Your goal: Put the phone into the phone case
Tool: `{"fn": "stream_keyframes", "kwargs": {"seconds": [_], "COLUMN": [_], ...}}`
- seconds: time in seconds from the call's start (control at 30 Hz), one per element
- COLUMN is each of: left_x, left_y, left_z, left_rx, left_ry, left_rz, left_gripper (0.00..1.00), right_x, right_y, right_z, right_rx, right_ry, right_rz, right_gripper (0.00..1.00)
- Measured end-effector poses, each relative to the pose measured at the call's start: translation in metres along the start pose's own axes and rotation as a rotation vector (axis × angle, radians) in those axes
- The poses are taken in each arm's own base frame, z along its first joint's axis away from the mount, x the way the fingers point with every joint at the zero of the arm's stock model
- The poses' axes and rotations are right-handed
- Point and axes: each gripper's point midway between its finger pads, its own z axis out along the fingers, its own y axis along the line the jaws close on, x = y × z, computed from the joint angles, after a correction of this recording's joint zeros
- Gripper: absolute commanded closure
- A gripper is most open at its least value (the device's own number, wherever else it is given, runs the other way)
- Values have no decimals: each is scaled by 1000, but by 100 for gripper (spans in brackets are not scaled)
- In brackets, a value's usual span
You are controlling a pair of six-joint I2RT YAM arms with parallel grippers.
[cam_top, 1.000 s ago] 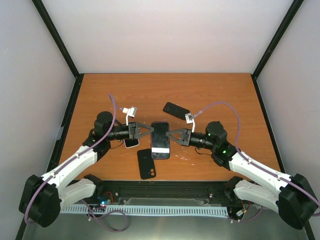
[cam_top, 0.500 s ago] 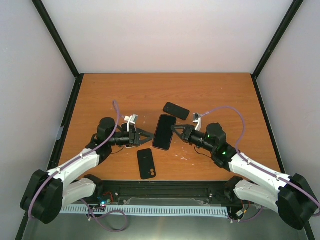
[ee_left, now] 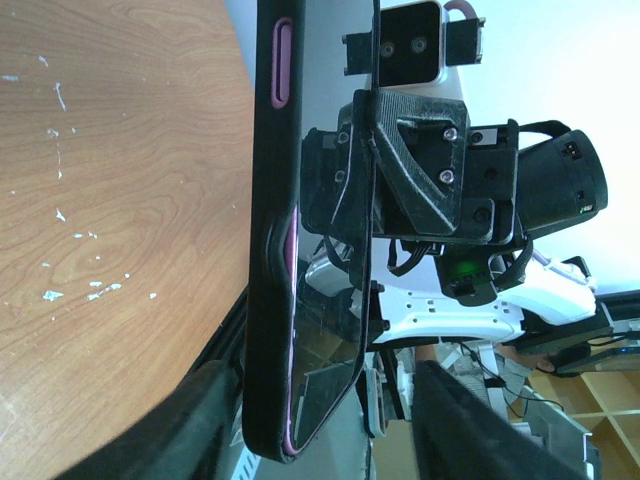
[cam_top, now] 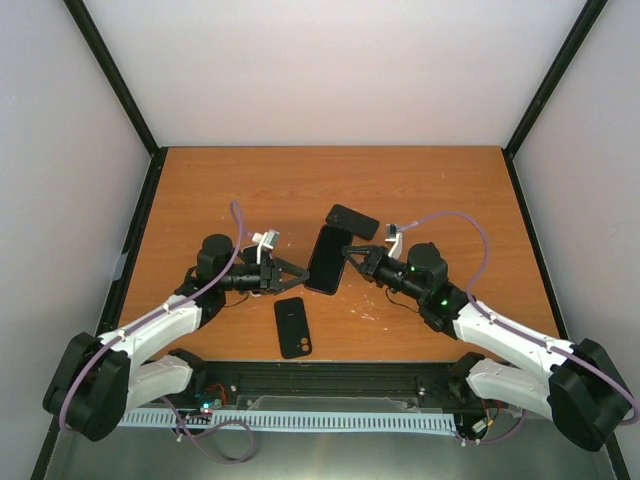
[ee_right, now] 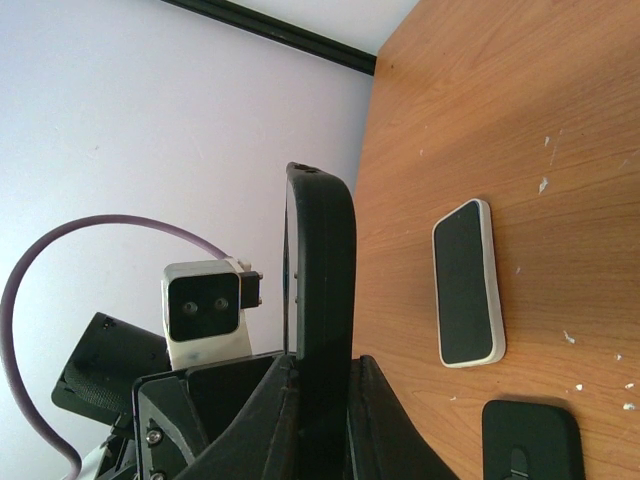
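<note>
**Phone held flat by the right gripper, left jaws spread about it**

The phone (cam_top: 326,260) is clamped across its thickness by the right gripper (cam_top: 349,258). In the right wrist view both fingers (ee_right: 265,405) are seen pressed against its two faces. The phone is held roughly flat, screen up, above the middle of the table (cam_top: 250,180). It is lifted clear of the wood.

The left gripper (cam_top: 297,272) is held wide. In the left wrist view its fingers (ee_left: 205,420) are seen well apart on either side of the phone's near end, with a gap left at each face. A black edge with a pinkish side button is shown there, and the right gripper is seen just behind the glass.

The case (cam_top: 292,326), black with a camera cut-out, is laid flat on the table nearer the arm bases, apart from both grippers. A dark slab (cam_top: 352,221) is laid farther back, just beyond the phone's far end. A white-rimmed slab (ee_right: 468,283) is seen flat on the wood in the right wrist view, on the left arm's side.
</note>
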Motion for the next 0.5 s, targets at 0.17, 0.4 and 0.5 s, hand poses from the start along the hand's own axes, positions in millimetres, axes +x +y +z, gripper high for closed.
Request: {"fn": "stream_keyframes", "kwargs": {"seconds": [0.17,0.4,0.5], "left_x": [0,-4,-5], "left_y": [6,11,15], "left_z": [1,5,7], "left_rx": [-20,-67,-91], "left_ry": [-3,-8,-4], "left_rz": [-11,-1,-3], "left_gripper": [86,99,100], "right_x": [-1,-4,-6], "right_y": [0,-3,-6], "right_z": [1,3,4], "right_rx": [-5,5,14], "right_ry": [-2,-19,-29], "right_rz": [5,15,19], "right_gripper": [93,94,94]}}
